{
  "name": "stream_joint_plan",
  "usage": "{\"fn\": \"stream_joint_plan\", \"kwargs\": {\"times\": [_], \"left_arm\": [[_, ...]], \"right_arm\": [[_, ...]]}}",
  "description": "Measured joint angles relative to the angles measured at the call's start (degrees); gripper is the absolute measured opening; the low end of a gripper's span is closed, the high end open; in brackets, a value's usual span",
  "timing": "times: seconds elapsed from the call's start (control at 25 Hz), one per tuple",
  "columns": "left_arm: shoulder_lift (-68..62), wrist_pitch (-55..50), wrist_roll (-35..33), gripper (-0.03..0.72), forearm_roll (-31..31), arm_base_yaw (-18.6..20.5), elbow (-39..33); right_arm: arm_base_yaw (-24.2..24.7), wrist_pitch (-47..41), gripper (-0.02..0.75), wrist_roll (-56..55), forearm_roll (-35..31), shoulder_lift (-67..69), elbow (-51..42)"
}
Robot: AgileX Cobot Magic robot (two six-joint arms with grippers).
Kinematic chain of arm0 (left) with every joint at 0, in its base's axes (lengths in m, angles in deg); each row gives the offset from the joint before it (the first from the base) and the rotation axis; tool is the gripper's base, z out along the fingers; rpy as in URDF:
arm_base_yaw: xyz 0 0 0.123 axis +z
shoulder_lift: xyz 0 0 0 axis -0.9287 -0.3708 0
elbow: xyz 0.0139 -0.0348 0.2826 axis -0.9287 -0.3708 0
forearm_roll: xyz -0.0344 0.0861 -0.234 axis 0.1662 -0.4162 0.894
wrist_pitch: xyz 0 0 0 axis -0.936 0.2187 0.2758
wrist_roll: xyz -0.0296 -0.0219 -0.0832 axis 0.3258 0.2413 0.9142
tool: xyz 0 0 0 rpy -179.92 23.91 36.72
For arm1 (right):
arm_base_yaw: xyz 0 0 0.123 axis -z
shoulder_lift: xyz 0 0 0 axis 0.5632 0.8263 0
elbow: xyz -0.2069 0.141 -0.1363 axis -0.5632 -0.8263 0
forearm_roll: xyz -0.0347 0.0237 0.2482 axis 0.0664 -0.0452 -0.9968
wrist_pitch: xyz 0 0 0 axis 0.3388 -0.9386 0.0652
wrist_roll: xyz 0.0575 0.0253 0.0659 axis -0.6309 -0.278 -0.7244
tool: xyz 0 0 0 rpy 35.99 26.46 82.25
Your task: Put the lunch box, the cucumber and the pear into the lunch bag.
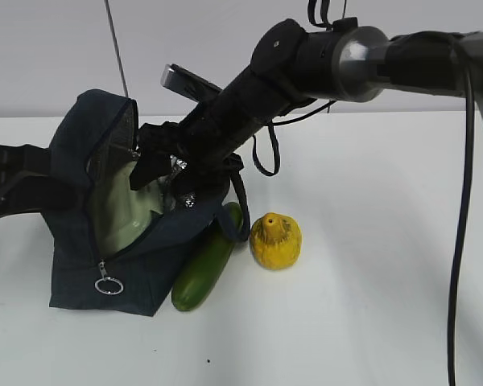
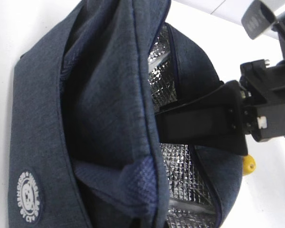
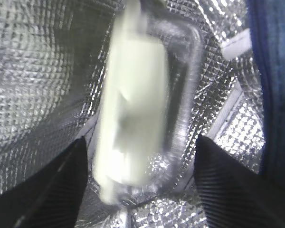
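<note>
Right end effector (image 3: 140,190) gapes wide, fingers clear of the lunch box (image 3: 137,118) inside the lunch bag (image 1: 80,241).

White table (image 1: 386,281) carries the lunch bag (image 1: 80,273) at nine o'clock. Cucumber (image 1: 205,269) touches it; pear (image 1: 276,241) sits centre.

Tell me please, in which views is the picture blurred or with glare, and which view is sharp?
Right wrist view: the lunch box is smeared by blur, and the bag's silver lining glints brightly. Left wrist view: the lunch bag fabric is fairly sharp, but the white table is overexposed. Exterior view: sharpest, with even light; the cucumber and pear cast only soft shadows.
</note>
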Motion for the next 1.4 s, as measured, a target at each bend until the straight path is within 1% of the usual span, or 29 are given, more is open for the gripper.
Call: {"fn": "stream_joint_plan", "kwargs": {"times": [0.12, 0.24, 0.4, 0.52, 0.6, 0.76, 0.88, 0.96, 1.2, 1.4], "left_arm": [[0.0, -0.4, 0.0, -0.016, 0.0, 0.0, 0.0], [0.0, -0.5, 0.0, -0.016, 0.0, 0.0, 0.0], [0.0, -0.5, 0.0, -0.016, 0.0, 0.0, 0.0], [0.0, -0.5, 0.0, -0.017, 0.0, 0.0, 0.0], [0.0, -0.5, 0.0, -0.017, 0.0, 0.0, 0.0], [0.0, -0.4, 0.0, -0.017, 0.0, 0.0, 0.0], [0.0, -0.4, 0.0, -0.017, 0.0, 0.0, 0.0], [0.0, -0.5, 0.0, -0.017, 0.0, 0.0, 0.0], [0.0, -0.5, 0.0, -0.017, 0.0, 0.0, 0.0], [-0.1, -0.8, 0.0, -0.017, 0.0, 0.0, 0.0]], "right_arm": [[0.2, -1.8, 0.553, 0.0, 0.7, 0.0, 1.4], [0.8, -5.6, 0.554, -0.1, 3.9, 0.0, 6.0], [1.1, -13.7, 0.552, -2.7, 15.0, 0.0, 16.6], [1.1, -18.3, 0.527, -5.9, 26.1, 0.0, 24.4], [1.1, -18.9, 0.500, -9.5, 33.3, -0.4, 27.2], [1.3, -19.9, 0.439, -12.6, 42.2, -2.6, 28.0], [1.3, -19.9, 0.407, -13.9, 46.4, -5.3, 25.4], [1.3, -20.0, 0.399, -14.3, 48.0, -7.9, 21.7], [1.2, -20.0, 0.396, -14.4, 48.3, -15.8, 6.9], [0.9, -19.9, 0.395, -14.5, 48.3, -16.2, -4.2]]}}
